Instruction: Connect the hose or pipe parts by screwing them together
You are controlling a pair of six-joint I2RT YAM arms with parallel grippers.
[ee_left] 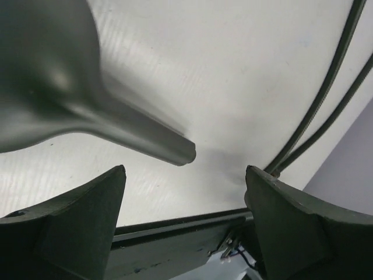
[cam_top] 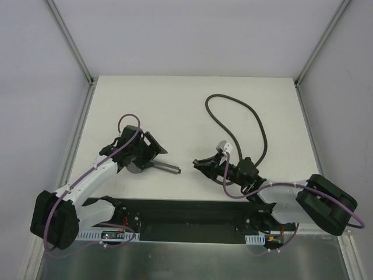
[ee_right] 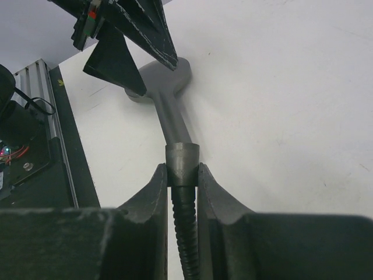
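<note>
Pale grey walls close in a white counter (cam_top: 192, 105), and a black base plate (cam_top: 192, 213) runs along its near edge under both arms. From above, a dark grey shower head with a round flat face and straight handle (cam_top: 140, 168) lies left of centre, close to the near edge, with its handle pointing toward the right edge. The left fingers (cam_top: 155, 142) stand spread wide on either side of the round head, gripping nothing. A long thin dark grey flexible hose (cam_top: 261, 131) loops toward the far edge on the right half of the counter. It comes back to the right fingers (cam_top: 201, 164), which point at the handle's end with a strip of bare counter between.

From the left wrist, the left fingers (ee_left: 87, 216) sit far apart. The shower head (ee_left: 52, 76) fills the upper left, its handle slanting down between them without touching either. Two runs of hose (ee_left: 326, 99) cross the right side.

From the right wrist, the right fingers (ee_right: 145, 204) are closed narrowly on the hose (ee_right: 185, 233), just behind its small tapered end fitting (ee_right: 182, 157). The fitting lines up with the shower head (ee_right: 169, 87) handle; I cannot tell from here whether they touch. The left fingers (ee_right: 145, 29) hang open over the head.
</note>
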